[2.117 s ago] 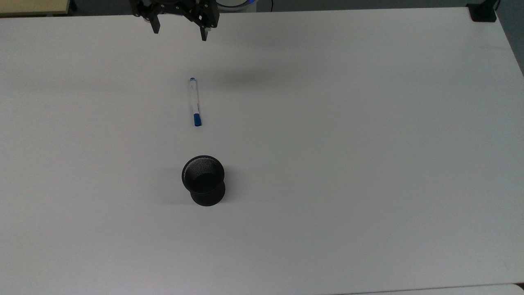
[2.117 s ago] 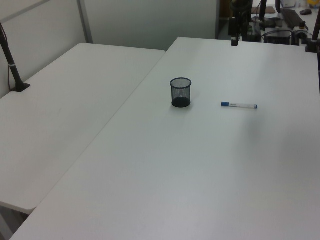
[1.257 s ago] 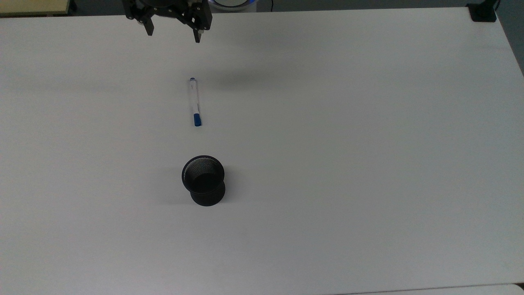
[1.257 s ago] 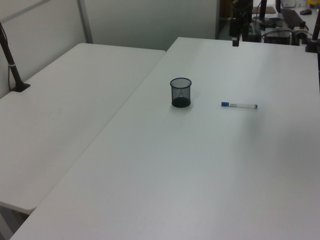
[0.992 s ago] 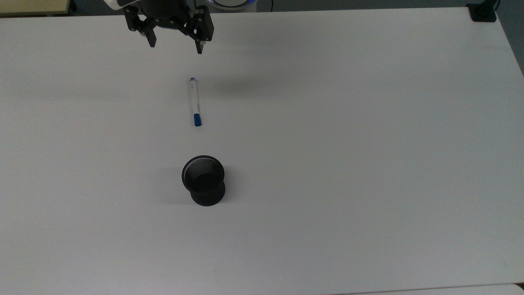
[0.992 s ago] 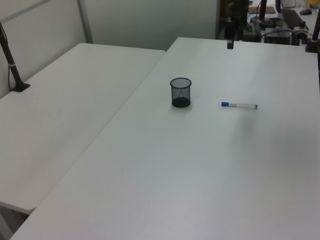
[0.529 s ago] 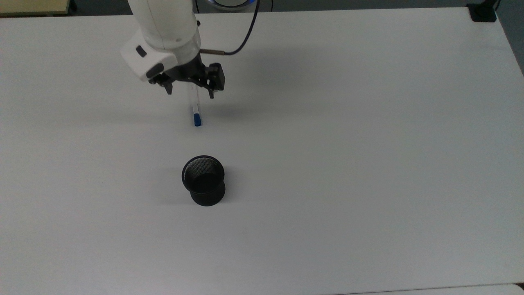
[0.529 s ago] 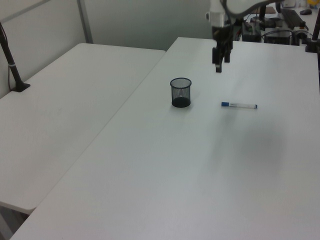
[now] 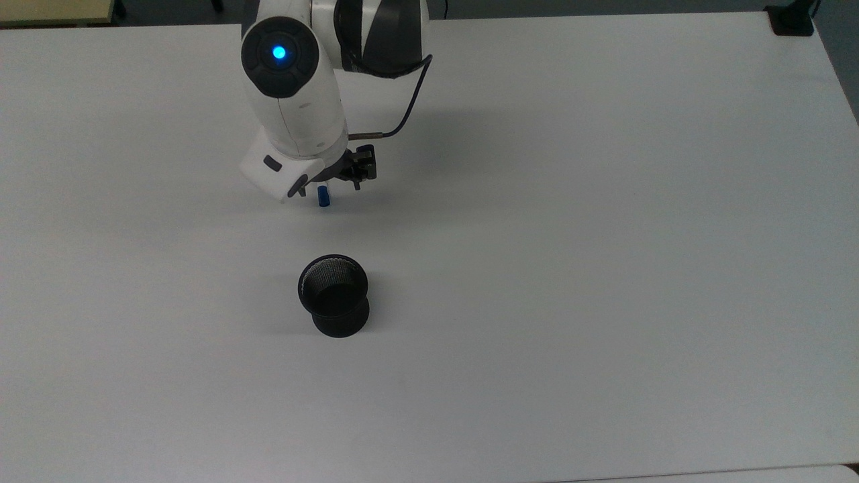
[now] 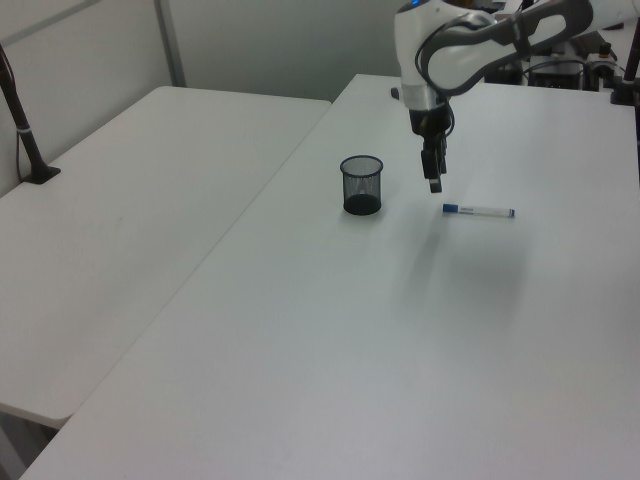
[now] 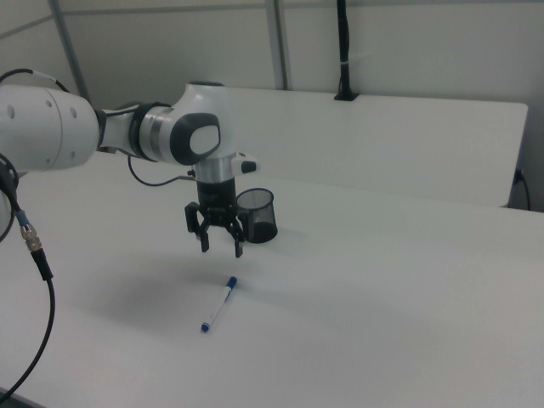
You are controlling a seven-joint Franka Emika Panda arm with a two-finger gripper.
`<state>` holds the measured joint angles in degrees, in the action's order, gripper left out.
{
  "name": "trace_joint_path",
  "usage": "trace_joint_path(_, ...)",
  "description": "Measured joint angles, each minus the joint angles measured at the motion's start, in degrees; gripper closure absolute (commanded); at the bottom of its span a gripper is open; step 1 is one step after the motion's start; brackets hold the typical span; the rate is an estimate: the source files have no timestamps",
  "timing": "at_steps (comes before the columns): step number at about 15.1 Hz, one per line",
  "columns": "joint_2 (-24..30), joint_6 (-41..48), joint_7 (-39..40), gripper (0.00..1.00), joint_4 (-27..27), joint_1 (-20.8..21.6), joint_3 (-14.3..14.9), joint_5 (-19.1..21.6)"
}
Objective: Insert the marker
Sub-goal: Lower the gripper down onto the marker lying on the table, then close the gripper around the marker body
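The marker (image 11: 218,303) lies flat on the white table (image 9: 604,268), white-barrelled with a blue cap. In the top view the arm covers most of the marker, and only its blue cap (image 9: 324,196) pokes out. A black mesh cup (image 9: 334,294) stands upright and empty, nearer the top view's bottom edge. My gripper (image 11: 222,248) hangs open above the marker, fingers pointing down and clear of it. In the left view the gripper (image 10: 433,181) sits between the cup (image 10: 361,184) and the marker (image 10: 478,210), higher than both.
A second white table (image 10: 120,200) adjoins on the left view's left, with a black post (image 10: 25,130) clamped to it. Another black clamp (image 9: 792,20) sits at the top view's upper right corner. A thin cable (image 9: 409,100) trails from the wrist.
The arm has swung out from the table's far edge and come down over the marker. The marker and the cup have not moved, and the fingers stayed open.
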<state>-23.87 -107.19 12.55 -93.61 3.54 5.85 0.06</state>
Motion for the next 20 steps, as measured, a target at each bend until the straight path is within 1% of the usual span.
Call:
trace_joint_path(1,-0.5,-0.1,0.7,0.32,-0.2,0.3,0.2,0.0)
trace_joint_path(2,-1.1,-0.3,1.1,0.36,-0.4,0.6,0.3,-0.2)
trace_joint_path(5,-2.2,-0.7,1.7,0.38,-0.5,0.6,0.4,-1.5)
trace_joint_path(12,-4.3,-2.1,1.9,0.47,-0.7,0.6,0.7,-2.5)
trace_joint_path(18,-4.4,-3.0,2.0,0.63,-1.4,0.6,0.8,-2.5)
trace_joint_path(20,-4.6,-3.4,2.0,0.72,-2.0,0.6,0.8,-2.6)
